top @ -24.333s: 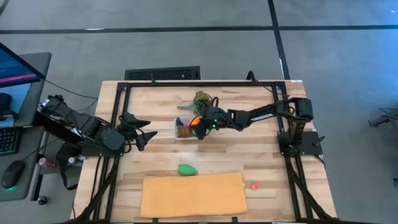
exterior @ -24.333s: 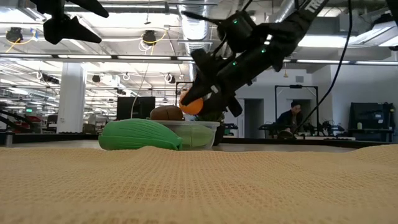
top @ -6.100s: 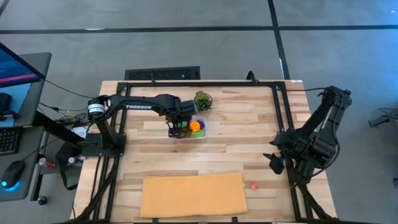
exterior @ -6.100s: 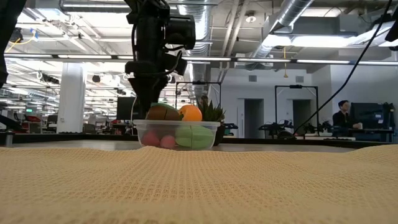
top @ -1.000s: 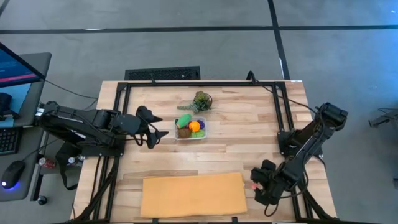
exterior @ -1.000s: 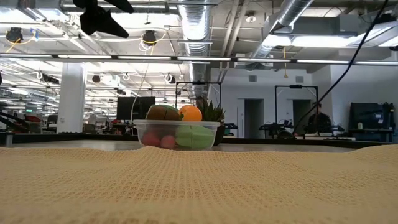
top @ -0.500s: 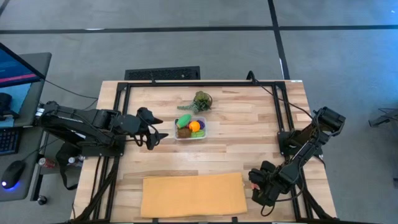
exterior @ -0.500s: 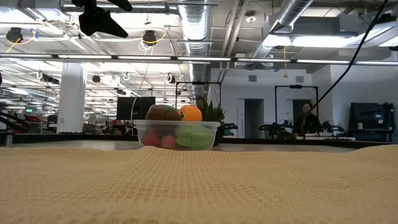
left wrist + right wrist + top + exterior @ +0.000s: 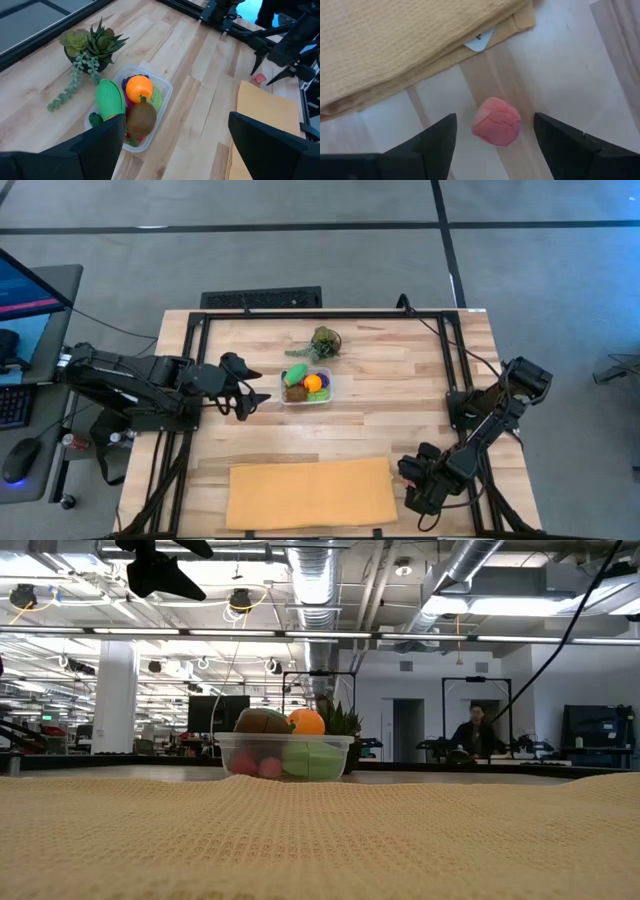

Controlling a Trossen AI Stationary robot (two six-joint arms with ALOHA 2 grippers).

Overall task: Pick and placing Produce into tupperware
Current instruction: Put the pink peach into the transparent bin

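The clear tupperware (image 9: 306,387) (image 9: 148,82) stands mid-table, holding an orange, a green, a brown and other pieces of produce. One pink piece (image 9: 496,121) (image 9: 259,78) lies on the wood just off the tan cloth's right corner. My right gripper (image 9: 497,145) (image 9: 407,473) points down over it, open, one finger on either side and neither touching. In the high view the gripper hides part of that piece. My left gripper (image 9: 256,395) (image 9: 175,150) waits open, raised, left of the tupperware.
The tan cloth (image 9: 310,492) (image 9: 405,45) covers the near middle of the table, its corner with a white tag close to the pink piece. A green succulent (image 9: 322,343) stands behind the tupperware. The black frame rail (image 9: 470,480) runs along the right edge.
My right gripper has sunk toward the pink piece by the cloth's corner and moved far toward the table's right and near edge. The left arm and the tupperware have kept still.
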